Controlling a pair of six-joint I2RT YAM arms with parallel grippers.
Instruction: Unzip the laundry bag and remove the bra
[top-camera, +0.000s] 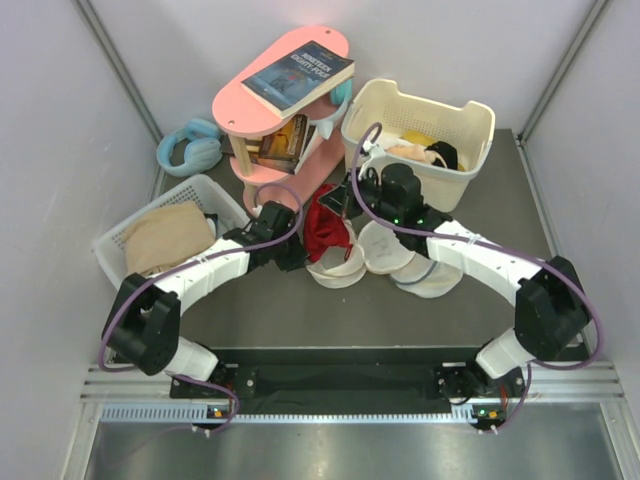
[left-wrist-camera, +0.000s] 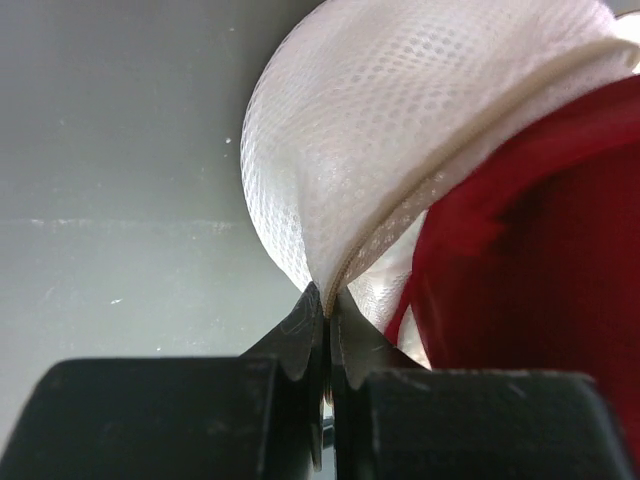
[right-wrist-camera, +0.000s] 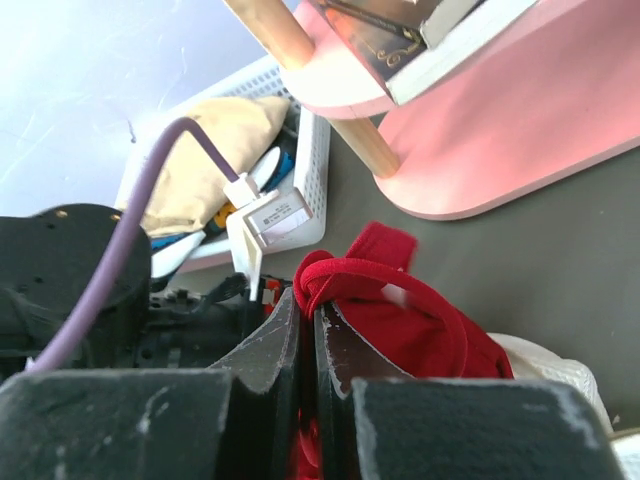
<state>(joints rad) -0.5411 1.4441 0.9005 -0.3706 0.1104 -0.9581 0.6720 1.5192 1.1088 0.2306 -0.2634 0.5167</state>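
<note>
Left claw (left-wrist-camera: 327, 310): shut tight on the seam edge of the laundry bag (left-wrist-camera: 400, 130), lower centre of the left wrist view.
Right claw (right-wrist-camera: 308, 318): pinched on a strap of the bra (right-wrist-camera: 410, 325).
Bra: bunched at the bag's open mouth, mid-frame in the top view, below the pink shelf (right-wrist-camera: 520, 130). I cannot tell whether it is fully out.
Risk: the thin strap could slip free, or the fabric could snag on the zip and drag the bag from the left pinch.
</note>
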